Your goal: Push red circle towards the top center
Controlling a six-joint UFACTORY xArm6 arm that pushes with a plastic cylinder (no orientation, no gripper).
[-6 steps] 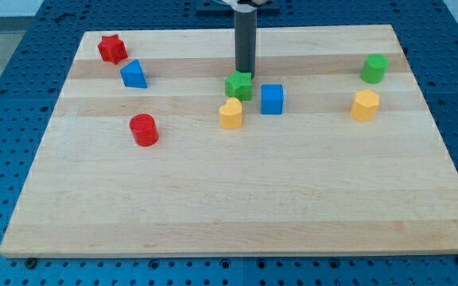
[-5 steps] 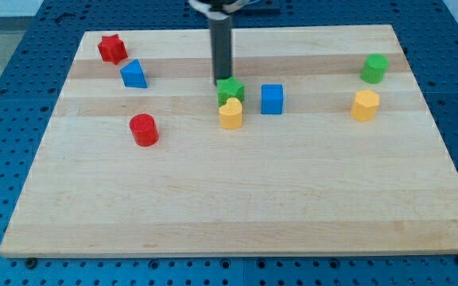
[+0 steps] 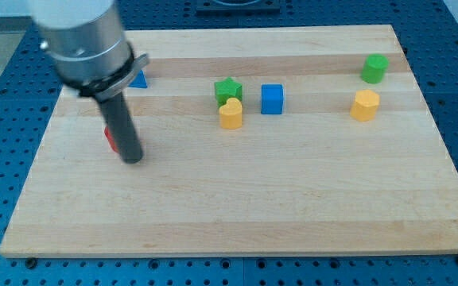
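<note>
Rod-shaped, jawless, the end effector has swung from the green star down to the view's left; my tip now sits just below-right of the mostly hidden red circle, well placed, I judge, for pushing it up-left across the table.

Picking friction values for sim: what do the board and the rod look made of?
Board: looks like pale wood with a smooth matte finish; lengthwise grain bands show. Rod, ending at my tip: dark, matte, probably metal or plastic; the look leaves it open. My tip covers most of the red block.
</note>
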